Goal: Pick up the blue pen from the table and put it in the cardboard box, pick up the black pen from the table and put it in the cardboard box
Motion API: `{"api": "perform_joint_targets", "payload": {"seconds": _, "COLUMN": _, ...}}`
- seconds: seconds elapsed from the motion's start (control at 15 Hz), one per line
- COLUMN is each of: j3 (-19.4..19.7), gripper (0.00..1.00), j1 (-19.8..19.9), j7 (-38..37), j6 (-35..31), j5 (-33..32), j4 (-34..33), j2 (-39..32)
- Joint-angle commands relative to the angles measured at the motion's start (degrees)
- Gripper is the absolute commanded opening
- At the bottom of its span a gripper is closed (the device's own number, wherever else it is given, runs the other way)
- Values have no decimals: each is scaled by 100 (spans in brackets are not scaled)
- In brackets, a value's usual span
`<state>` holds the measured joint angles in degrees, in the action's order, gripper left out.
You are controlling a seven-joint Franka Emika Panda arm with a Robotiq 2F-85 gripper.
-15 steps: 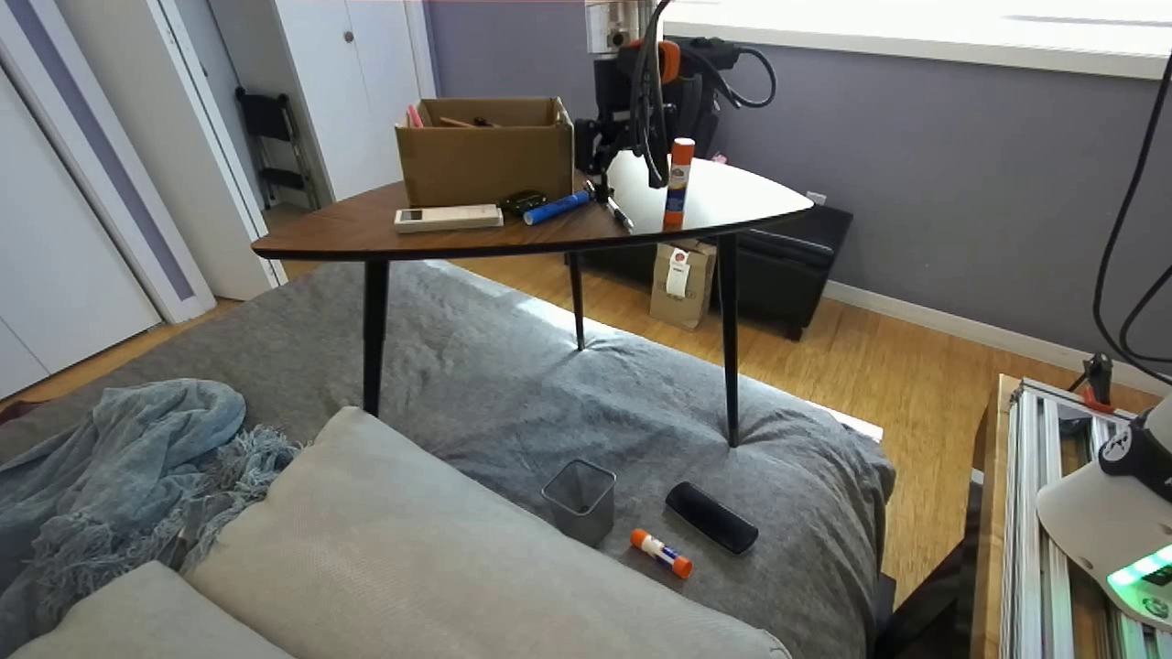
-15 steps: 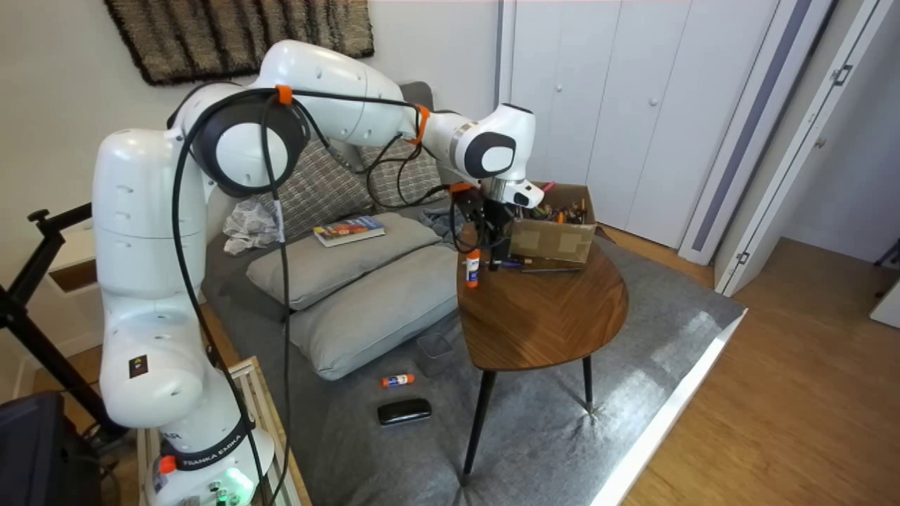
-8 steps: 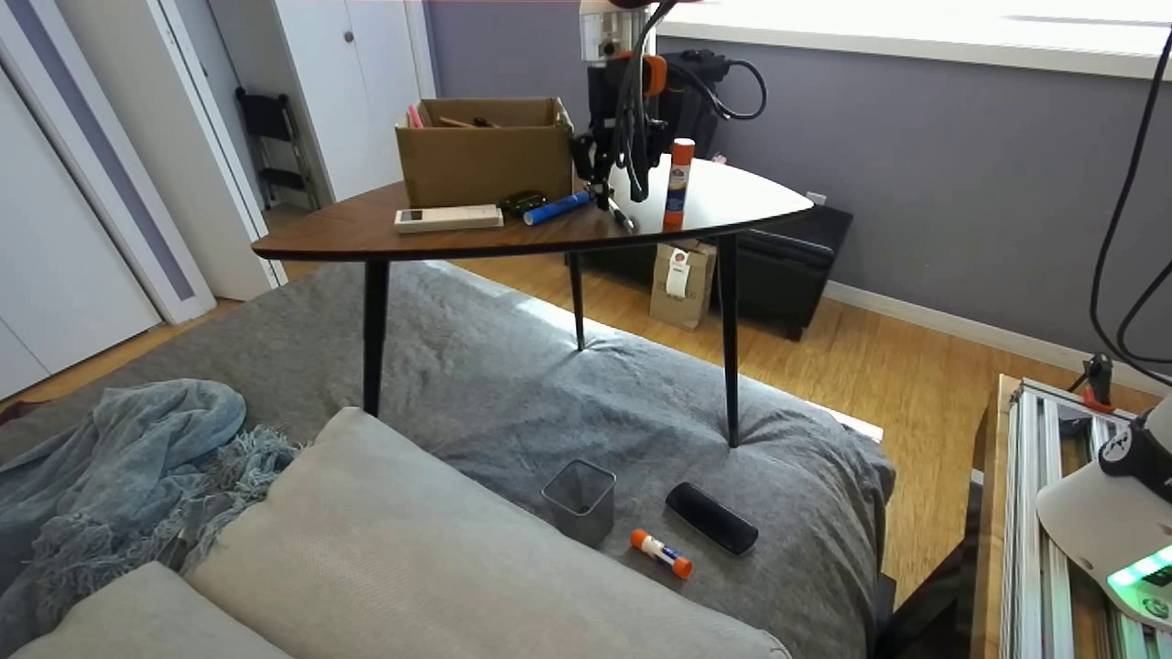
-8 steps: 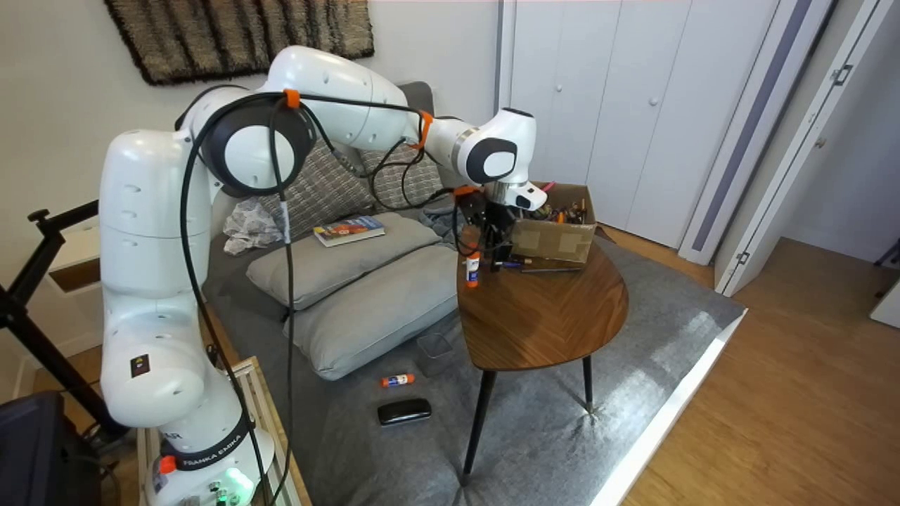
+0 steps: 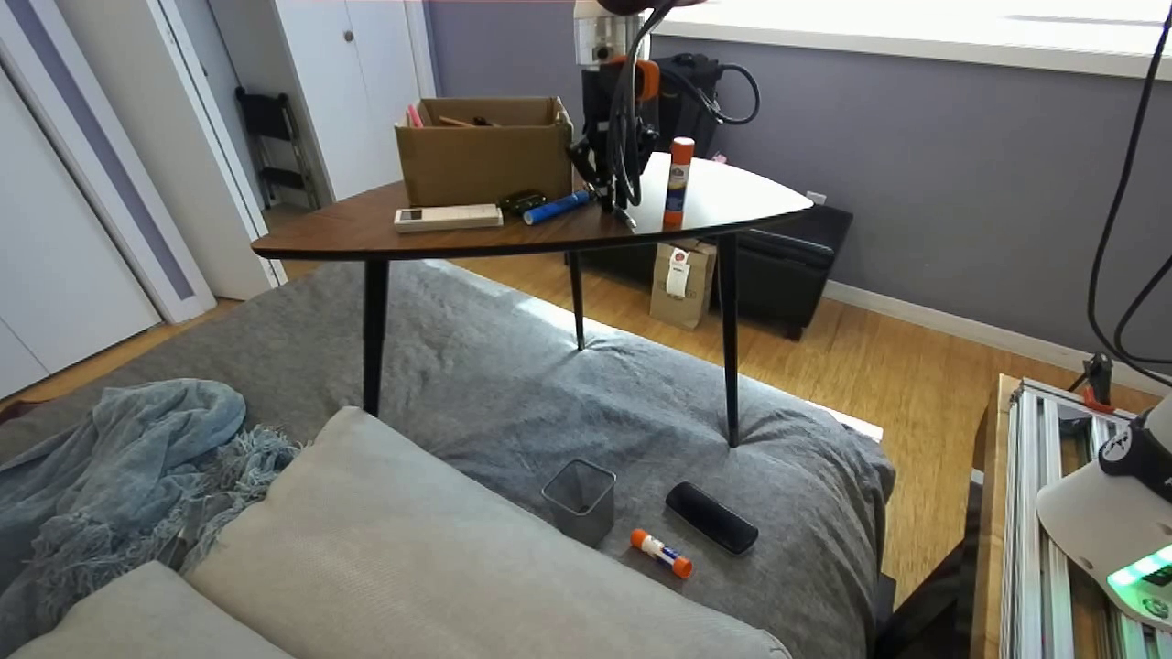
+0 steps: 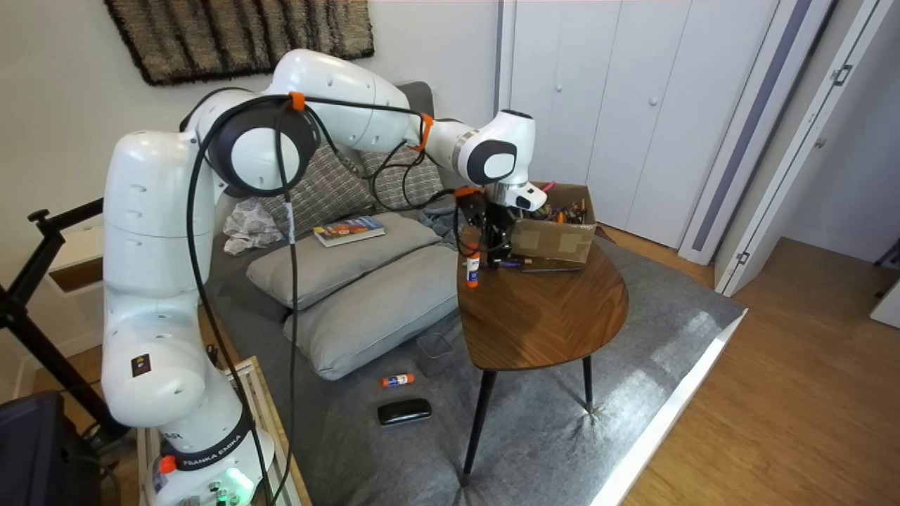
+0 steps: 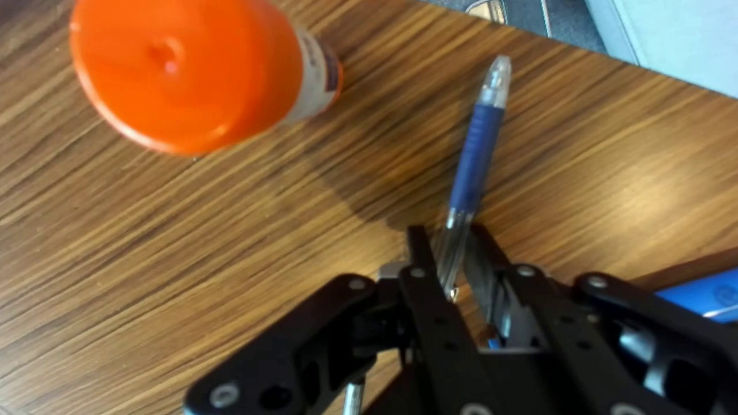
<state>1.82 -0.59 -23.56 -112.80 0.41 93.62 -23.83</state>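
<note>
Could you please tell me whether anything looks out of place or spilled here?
The wooden table stands on puckered grey fabric, an oddly soft-looking base. A glue stick lies on its side on that fabric, off the table near a mesh cup, as if misplaced. I see no spill.

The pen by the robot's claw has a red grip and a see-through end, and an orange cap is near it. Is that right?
Not quite: the pen by the gripper has a blue grip, not a red one, as the wrist view shows. Its see-through end and the orange cap near it are right.
</note>
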Motion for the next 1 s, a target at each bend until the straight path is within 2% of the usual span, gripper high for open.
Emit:
{"api": "perform_joint_targets", "payload": {"seconds": 0.0, "j3": 102, "gripper": 23, "j1": -101, "j7": -126, "j6": -57, "j5": -45, "j4": -138, "j2": -136}}
{"api": "perform_joint_targets", "payload": {"seconds": 0.07, "j3": 103, "gripper": 7, "j1": -100, "j7": -113, "j6": -52, "j5": -39, "j4": -127, "j2": -118}}
{"api": "perform_joint_targets", "payload": {"seconds": 0.13, "j3": 100, "gripper": 6, "j1": -100, "j7": -121, "j6": -50, "j5": -18, "j4": -98, "j2": -77}}
{"api": "perform_joint_targets", "payload": {"seconds": 0.2, "j3": 104, "gripper": 0, "j1": -113, "j7": -162, "j6": 28, "j5": -20, "j4": -74, "j2": -28}}
{"api": "perform_joint_targets", "payload": {"seconds": 0.33, "j3": 110, "gripper": 3, "j1": -135, "j7": -241, "j6": 15, "j5": -15, "j4": 53, "j2": 133}}
{"api": "perform_joint_targets", "payload": {"seconds": 0.93, "j3": 233, "gripper": 3, "j1": -252, "j7": -1062, "j6": -113, "j5": -307, "j4": 553, "j2": 968}}
